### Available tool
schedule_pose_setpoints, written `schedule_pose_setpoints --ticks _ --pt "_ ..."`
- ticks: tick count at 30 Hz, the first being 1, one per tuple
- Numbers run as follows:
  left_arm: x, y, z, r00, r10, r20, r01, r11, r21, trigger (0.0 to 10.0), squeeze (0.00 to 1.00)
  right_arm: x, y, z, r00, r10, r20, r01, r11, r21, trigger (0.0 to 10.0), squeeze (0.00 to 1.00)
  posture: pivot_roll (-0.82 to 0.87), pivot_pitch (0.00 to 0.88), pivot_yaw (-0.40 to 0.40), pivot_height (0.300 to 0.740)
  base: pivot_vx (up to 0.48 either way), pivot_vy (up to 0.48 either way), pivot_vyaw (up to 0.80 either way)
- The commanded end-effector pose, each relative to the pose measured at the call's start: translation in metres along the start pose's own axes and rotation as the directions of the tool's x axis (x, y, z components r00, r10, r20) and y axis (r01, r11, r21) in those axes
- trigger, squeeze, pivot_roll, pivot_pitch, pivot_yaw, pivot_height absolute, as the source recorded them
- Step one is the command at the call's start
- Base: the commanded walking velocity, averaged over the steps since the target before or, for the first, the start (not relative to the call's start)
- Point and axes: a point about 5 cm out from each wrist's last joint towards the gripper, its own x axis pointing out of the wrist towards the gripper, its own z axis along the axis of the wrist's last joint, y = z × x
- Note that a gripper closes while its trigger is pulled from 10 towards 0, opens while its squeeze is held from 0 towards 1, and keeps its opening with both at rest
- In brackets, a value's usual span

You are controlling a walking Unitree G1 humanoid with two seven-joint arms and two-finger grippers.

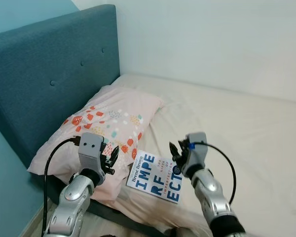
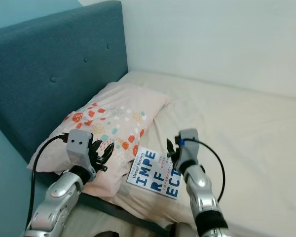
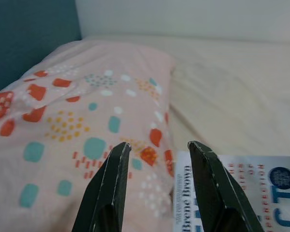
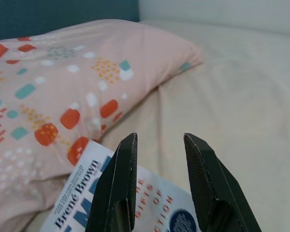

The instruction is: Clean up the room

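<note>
Bed: a wide mattress under a plain cream sheet point(image 1: 237, 123), running up to a white wall point(image 1: 212, 39), with a padded teal fabric headboard with buttons point(image 1: 49, 74) along the robot's left.

Pillow: a pale pink pillow printed with red, teal, yellow and white patches point(image 1: 108, 123), lying on the sheet against the headboard, its far end pointing toward the wall.

Book: a white paperback with large blue block letters and a blue disc on the cover point(image 1: 155, 176), lying flat on the sheet near the bed's front edge; its top edge touches the pillow's edge (the cover there reads "Brené Brown").

Left gripper: the left gripper point(image 3: 158, 147) hangs above the pillow's near edge, just beside the book's top edge; its two black fingers point(image 3: 108, 186) are parted with a clear gap and nothing between them.

Right gripper: the right gripper point(image 4: 160, 140) is held above the book's far right part, near the blue disc; its fingers point(image 4: 203, 179) stand apart, holding nothing.

Cables: a black cable point(image 1: 47, 173) loops from the left wrist, another point(image 1: 231, 168) from the right.
</note>
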Motion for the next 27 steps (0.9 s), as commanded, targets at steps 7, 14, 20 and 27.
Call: schedule_pose_setpoints --ticks 7,14,20,27 --pt "0.005 -0.003 -0.002 0.999 0.045 -0.020 -0.044 0.998 0.041 10.0 0.00 -0.014 0.004 -0.005 0.998 -0.047 -0.033 0.046 0.999 -0.025 10.0 0.00 0.04 0.000 -0.064 0.674 0.000 0.000 0.00" --pt "0.003 0.000 -0.005 0.996 0.085 -0.023 -0.083 0.994 0.066 10.0 0.00 -0.019 0.006 -0.003 0.998 -0.056 -0.014 0.055 0.997 -0.061 10.0 0.00 0.04 0.000 -0.068 0.694 0.000 0.000 0.00" --pt "-0.002 0.001 -0.006 0.997 0.077 -0.014 -0.075 0.993 0.090 10.0 0.00 -0.020 0.004 0.002 0.998 -0.056 0.002 0.056 0.996 -0.073 10.0 0.00 0.04 0.000 -0.068 0.719 0.000 0.000 0.00" --pt "-0.002 0.001 -0.005 0.997 0.073 -0.005 -0.072 0.993 0.097 10.0 0.00 -0.022 0.003 0.006 0.998 -0.064 0.010 0.064 0.995 -0.071 10.0 0.00 0.07 0.000 -0.067 0.739 0.000 0.000 0.00"
